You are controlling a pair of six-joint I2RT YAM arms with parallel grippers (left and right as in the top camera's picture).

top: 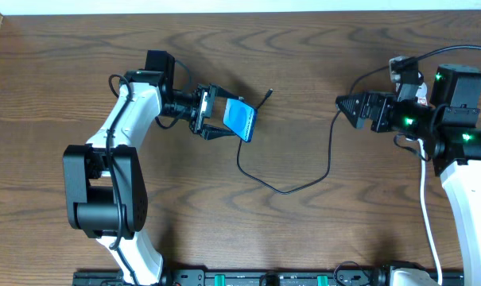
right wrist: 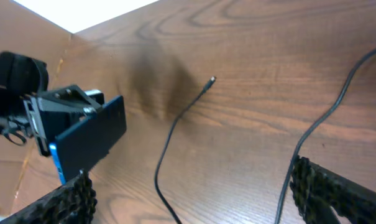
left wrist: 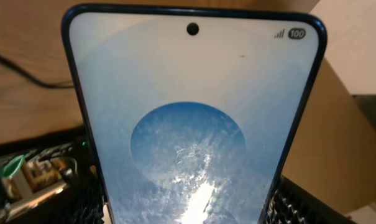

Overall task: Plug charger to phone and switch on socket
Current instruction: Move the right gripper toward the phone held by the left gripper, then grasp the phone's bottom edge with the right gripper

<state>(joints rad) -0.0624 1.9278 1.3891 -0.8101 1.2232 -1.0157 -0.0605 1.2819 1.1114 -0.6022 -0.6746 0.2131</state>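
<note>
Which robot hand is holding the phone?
The left gripper: the blue-screened phone is clamped in it, while the right gripper is open and empty.

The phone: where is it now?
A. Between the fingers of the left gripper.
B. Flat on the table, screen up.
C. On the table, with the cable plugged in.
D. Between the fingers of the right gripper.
A: the phone sits clamped between the fingers of the left gripper, the right gripper is open and empty, and the cable's tip lies free on the table.
</note>
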